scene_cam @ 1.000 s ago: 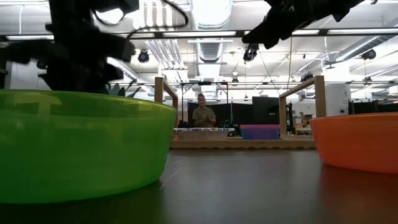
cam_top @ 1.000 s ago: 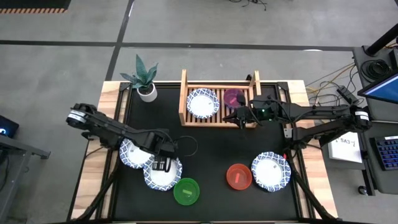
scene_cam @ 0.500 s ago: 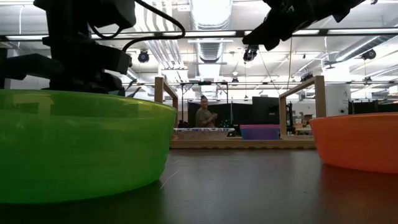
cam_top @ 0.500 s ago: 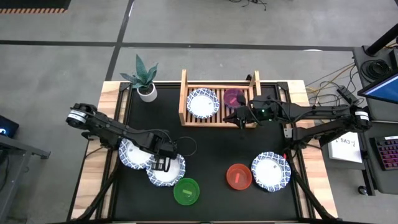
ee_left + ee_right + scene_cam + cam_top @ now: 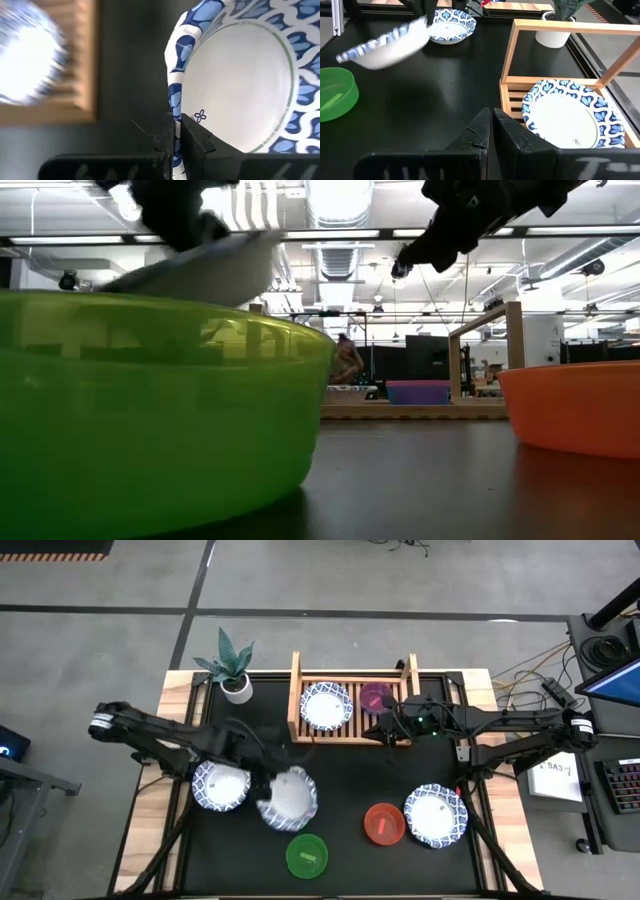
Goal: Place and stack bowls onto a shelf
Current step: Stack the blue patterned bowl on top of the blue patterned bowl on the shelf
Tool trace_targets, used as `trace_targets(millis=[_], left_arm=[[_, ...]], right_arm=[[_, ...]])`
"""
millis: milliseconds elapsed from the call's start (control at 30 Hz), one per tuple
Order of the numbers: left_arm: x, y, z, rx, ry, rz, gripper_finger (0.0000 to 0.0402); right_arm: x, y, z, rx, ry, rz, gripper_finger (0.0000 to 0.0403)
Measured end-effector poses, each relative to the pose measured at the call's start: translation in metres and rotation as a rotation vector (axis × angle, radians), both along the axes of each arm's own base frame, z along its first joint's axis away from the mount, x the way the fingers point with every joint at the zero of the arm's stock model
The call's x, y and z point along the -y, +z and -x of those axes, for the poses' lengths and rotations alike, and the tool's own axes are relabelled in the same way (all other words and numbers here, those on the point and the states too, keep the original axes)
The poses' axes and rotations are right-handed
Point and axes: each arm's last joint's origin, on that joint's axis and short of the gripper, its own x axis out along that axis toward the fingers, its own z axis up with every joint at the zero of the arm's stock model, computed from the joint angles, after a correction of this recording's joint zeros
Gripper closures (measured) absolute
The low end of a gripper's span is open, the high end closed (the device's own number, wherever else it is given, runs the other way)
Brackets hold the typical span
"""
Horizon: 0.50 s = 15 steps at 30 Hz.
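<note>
Change: A second ago our left gripper [image 5: 174,142] was wide apart over a blue-rim bowl. Now it pinches that held bowl [image 5: 288,797] by the rim, and the bowl is up off the table and tilted.
Green bowl: The green bowl [image 5: 306,855] has slid a bit toward the table's front edge.
Right gripper: Our right gripper [image 5: 491,131] is pressed together with nothing in it. It hangs by the shelf [image 5: 296,695], same spot as before.
Room: We see bare black table [image 5: 350,775] between the held bowl and the shelf. The shelf has a magenta bowl at its right end.
Edges: A second blue bowl [image 5: 220,785] sits just beside the held bowl. The red bowl [image 5: 384,824] and a right blue bowl [image 5: 436,816] sit near the front right.
On the shelf: A shelf bowl [image 5: 326,706] and a magenta bowl [image 5: 376,696] sit there.
Look: The held bowl is white inside, with a wavy blue rim.
</note>
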Motion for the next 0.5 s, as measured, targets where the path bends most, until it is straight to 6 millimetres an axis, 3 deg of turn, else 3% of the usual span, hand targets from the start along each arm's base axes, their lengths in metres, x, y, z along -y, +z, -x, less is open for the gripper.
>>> trace_targets(millis=[267, 500], left_arm=[[-0.072, 0.06, -0.019, 0.338, 0.217, -0.15, 0.0401], [-0.152, 0.07, -0.056, 0.359, 0.415, -0.236, 0.0402]], right_arm=[[-0.001, -0.001, 0.0, -0.008, 0.0, -0.014, 0.0392], [-0.003, -0.003, 0.001, -0.03, 0.011, -0.007, 0.0392]])
